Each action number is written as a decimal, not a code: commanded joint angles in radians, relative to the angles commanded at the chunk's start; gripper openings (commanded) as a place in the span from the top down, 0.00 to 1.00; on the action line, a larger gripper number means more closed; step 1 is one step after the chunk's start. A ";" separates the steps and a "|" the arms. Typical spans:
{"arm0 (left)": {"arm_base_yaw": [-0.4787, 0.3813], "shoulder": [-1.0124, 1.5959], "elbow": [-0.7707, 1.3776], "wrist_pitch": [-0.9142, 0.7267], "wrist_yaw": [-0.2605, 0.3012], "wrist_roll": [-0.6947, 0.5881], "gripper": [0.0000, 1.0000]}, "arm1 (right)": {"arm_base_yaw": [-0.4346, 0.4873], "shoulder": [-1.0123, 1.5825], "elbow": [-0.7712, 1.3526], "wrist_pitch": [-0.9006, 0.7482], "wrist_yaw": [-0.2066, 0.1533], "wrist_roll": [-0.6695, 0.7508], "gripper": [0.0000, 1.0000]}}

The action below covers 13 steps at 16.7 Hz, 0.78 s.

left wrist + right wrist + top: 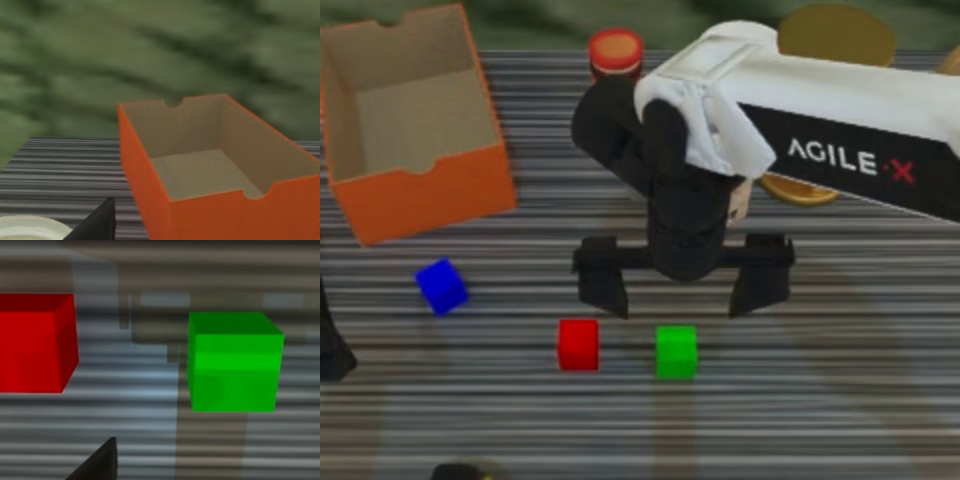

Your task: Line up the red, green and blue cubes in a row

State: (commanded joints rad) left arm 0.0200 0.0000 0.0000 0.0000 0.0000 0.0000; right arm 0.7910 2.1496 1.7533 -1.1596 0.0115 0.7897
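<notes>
Hovering wide open, right gripper (682, 285) sits just above red cube (578, 344) and green cube (676, 351) side by side; blue cube (442, 286) apart left; left arm parked at left edge.

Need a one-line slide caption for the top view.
Right gripper open above the red cube and green cube; blue cube apart at left.

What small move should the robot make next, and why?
Probably lift the open right gripper clear and send an arm to the blue cube: the red cube and green cube already sit side by side, while blue lies apart at left.
</notes>
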 joint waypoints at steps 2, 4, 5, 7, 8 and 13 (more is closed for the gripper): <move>0.000 0.000 0.000 0.000 0.000 0.000 0.00 | -0.005 0.004 -0.002 0.003 0.000 0.000 0.00; -0.004 0.025 0.024 -0.016 0.001 0.012 0.00 | -0.015 -0.023 -0.025 0.018 0.006 -0.015 0.00; -0.008 0.051 0.049 -0.033 0.002 0.025 0.00 | -0.026 -0.051 -0.049 0.034 0.012 -0.029 0.00; -0.017 0.128 0.119 -0.079 0.003 0.060 0.00 | -0.059 -0.134 -0.122 0.078 0.029 -0.070 0.00; -0.023 0.181 0.165 -0.110 0.003 0.083 0.00 | -0.081 -0.188 -0.171 0.106 0.039 -0.096 0.00; -0.059 0.568 0.450 -0.312 0.000 0.232 0.00 | -0.231 -0.552 -0.515 0.276 0.091 -0.266 0.00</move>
State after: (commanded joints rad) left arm -0.0386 0.5678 0.4500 -0.3120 0.0005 0.2318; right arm 0.5602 1.5972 1.2384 -0.8832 0.1022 0.5242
